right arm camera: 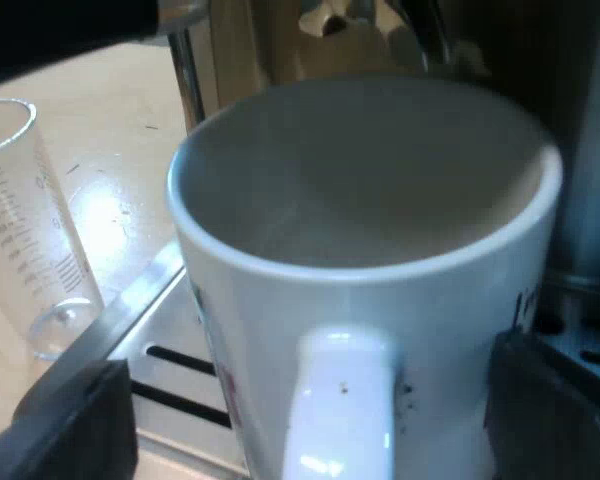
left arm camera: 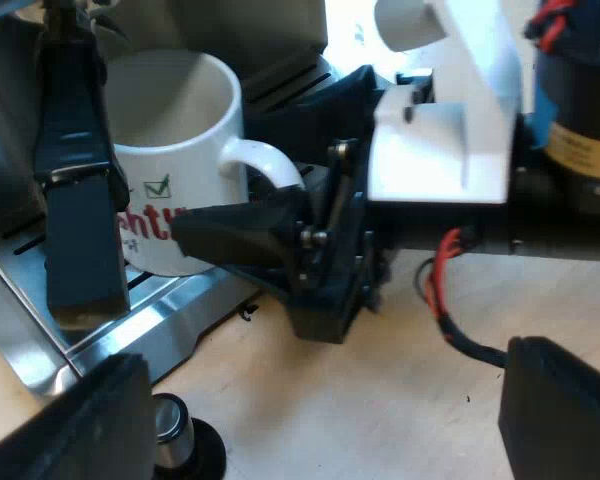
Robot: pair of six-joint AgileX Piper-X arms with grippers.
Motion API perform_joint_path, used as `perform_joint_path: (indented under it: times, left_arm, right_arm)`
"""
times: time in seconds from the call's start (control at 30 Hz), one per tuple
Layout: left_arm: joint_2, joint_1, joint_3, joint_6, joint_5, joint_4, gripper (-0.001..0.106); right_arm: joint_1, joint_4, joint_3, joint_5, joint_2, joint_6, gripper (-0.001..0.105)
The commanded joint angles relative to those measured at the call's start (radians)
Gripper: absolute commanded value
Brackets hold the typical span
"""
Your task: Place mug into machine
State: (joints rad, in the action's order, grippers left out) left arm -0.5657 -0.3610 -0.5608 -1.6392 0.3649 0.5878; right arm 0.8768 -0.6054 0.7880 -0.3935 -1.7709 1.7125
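Note:
The white mug [left arm camera: 175, 130] with red lettering and a green tick stands upright on the espresso machine's metal drip tray [left arm camera: 185, 305]. My right gripper [left arm camera: 265, 225] reaches in at the mug's handle [left arm camera: 270, 160], one black finger alongside the mug wall. In the right wrist view the mug [right arm camera: 370, 250] is empty and its handle [right arm camera: 345, 400] points at the camera. My right gripper [right arm camera: 310, 425] is open, a finger on each side of the handle and apart from it. My left gripper [left arm camera: 320, 425] hangs open over the table, holding nothing.
A dark handle [left arm camera: 75, 190] hangs at the machine's front beside the mug. The clear measuring glass [right arm camera: 30, 230] stands on the wooden table next to the tray's edge. A small metal and black piece [left arm camera: 175, 435], perhaps the tamper, sits on the table below the tray.

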Motion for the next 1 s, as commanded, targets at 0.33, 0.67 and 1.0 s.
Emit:
perform_joint_path:
  times: [0.33,0.67,1.0]
  left_arm:
    - [0.0,-0.003,-0.002,-0.011,-0.008,-0.008,0.071]
    - [0.0,-0.003,-0.002,-0.011,0.004,-0.007,0.071]
    - [0.0,-0.003,-0.002,-0.011,0.043,-0.004,0.071]
  right_arm:
    - [-0.016,-0.025,0.083,-0.016,-0.058,0.019,0.072]
    - [-0.02,-0.019,0.103,-0.081,-0.094,0.019,0.072]
    - [-0.044,-0.019,0.173,-0.112,-0.132,0.019,0.072]
